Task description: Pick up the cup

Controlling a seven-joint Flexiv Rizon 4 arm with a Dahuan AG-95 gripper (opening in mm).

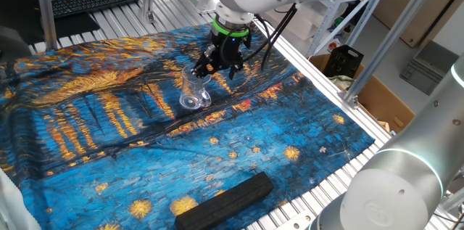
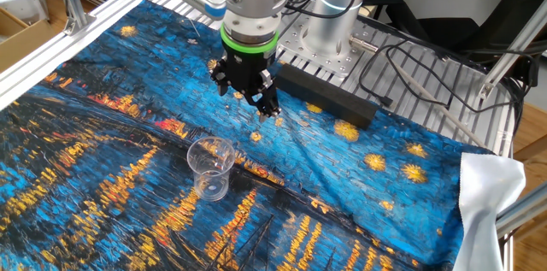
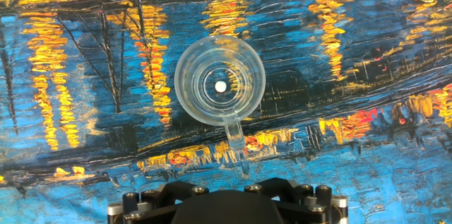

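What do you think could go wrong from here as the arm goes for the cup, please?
1. The cup is clear glass on a busy painted cloth, so its rim may be misjudged.
2. The gripper hangs above and off to one side of it; a descent without recentring could clip the rim and tip it.
3. The cloth is wrinkled, so a nudged cup might slide or rock.

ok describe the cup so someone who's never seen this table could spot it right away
Start from the blue and gold painted cloth covering the table. Near its middle, just below the gripper, the cup stands upright. It is small, clear and round, with the cloth showing through it, unlike the long black block lying near the cloth's edge.
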